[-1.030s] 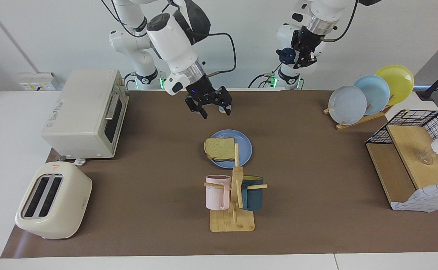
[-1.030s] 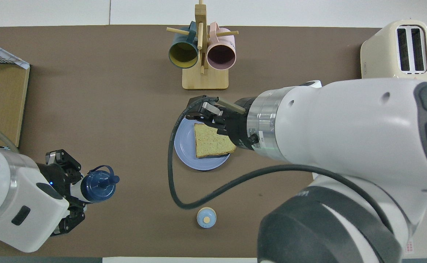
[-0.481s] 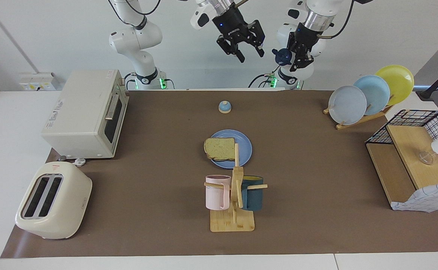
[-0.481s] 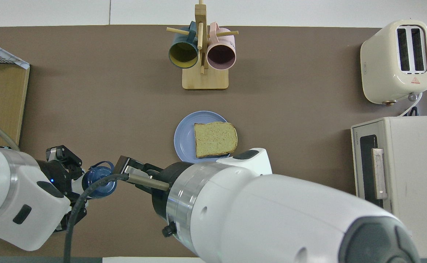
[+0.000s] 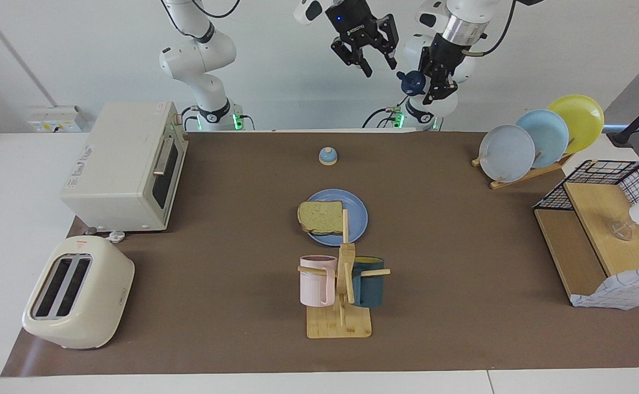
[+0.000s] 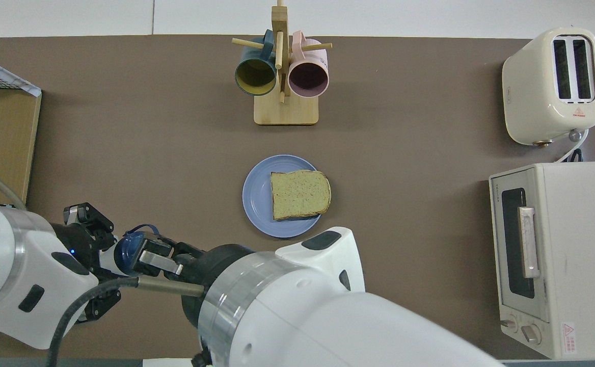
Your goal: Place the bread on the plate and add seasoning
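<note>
My left end effector [image 5: 431, 87] holds the seasoning [image 5: 411, 82] high over the worktop's [image 5: 215, 273] edge at my end; my right end effector [image 5: 374, 57] hangs just beside it. Below them lies the bell [image 5: 327, 156], then the plate [image 5: 352, 219] carrying the bread [image 5: 320, 216], then the mug stand [image 5: 340, 306].

I had one camera mounted high across the table [image 5: 440, 230], facing my two robots and taking in the whole brown mat and both arm bases. My second camera sat high above the robots' own end, looking forward and steeply down, so close that an arm filled its lower edge. Both views shared the mat's middle: the plate [image 5: 354, 218] [image 6: 255, 196] and the mug rack [image 5: 339, 323] [image 6: 286, 109], half a turn apart.
</note>
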Motion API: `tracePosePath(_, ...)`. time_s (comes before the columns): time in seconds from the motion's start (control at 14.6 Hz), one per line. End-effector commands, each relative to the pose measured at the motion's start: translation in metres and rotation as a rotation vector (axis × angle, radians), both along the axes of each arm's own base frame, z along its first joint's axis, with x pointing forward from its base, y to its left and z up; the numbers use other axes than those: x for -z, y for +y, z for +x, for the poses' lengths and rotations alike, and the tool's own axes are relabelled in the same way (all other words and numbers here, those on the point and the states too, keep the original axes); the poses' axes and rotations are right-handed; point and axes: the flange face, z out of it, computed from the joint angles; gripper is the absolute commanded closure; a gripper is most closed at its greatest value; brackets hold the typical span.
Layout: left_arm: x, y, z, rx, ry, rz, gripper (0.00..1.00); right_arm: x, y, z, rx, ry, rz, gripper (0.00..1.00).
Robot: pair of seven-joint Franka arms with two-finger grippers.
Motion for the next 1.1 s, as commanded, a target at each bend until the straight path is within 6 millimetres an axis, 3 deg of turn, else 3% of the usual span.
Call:
tracePosePath(0.0,-0.003,-0.002,-0.002,-0.012,-0.02,0.008,0.71,0.001,0.001,0.006,0.016,-0.029,0.01,0.44)
tracePosePath(0.41,-0.003,-0.002,-0.003,-0.022,-0.019,0.007,0.71,0.02,0.013,0.014,-0.013,-0.067,-0.009,0.48)
tracePosePath(1.03,-0.004,-0.007,-0.005,-0.035,-0.019,0.011,0.71,0.02,0.016,0.009,-0.026,-0.072,-0.027,0.53)
